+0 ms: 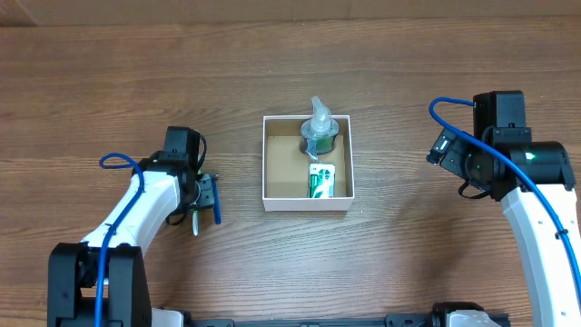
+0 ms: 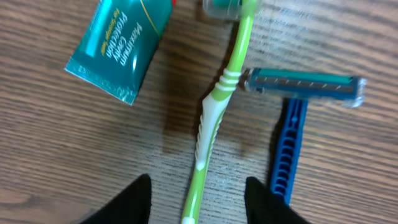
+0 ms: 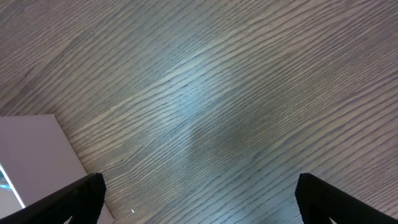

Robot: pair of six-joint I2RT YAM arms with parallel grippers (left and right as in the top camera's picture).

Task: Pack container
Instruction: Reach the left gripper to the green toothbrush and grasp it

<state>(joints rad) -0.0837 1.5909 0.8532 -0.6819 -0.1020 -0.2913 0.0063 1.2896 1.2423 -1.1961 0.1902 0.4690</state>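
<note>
The container (image 1: 283,163), a white-walled box with a brown inside, sits mid-table and holds a clear wrapped bottle (image 1: 319,132) and a green-and-white pack (image 1: 320,181). In the left wrist view a green toothbrush (image 2: 214,118) lies on the table between a teal toothpaste tube (image 2: 121,46) and a blue razor (image 2: 289,149). My left gripper (image 2: 198,186) straddles the toothbrush handle, with a gap showing on each side of it. It stands left of the container (image 1: 195,195). My right gripper (image 3: 199,186) is wide open over bare wood, right of the container (image 1: 445,150).
The razor (image 1: 216,207) and toothbrush (image 1: 195,221) lie just beside the left gripper on the wooden table (image 1: 408,54). A corner of the container's white wall (image 3: 31,149) shows at the left of the right wrist view.
</note>
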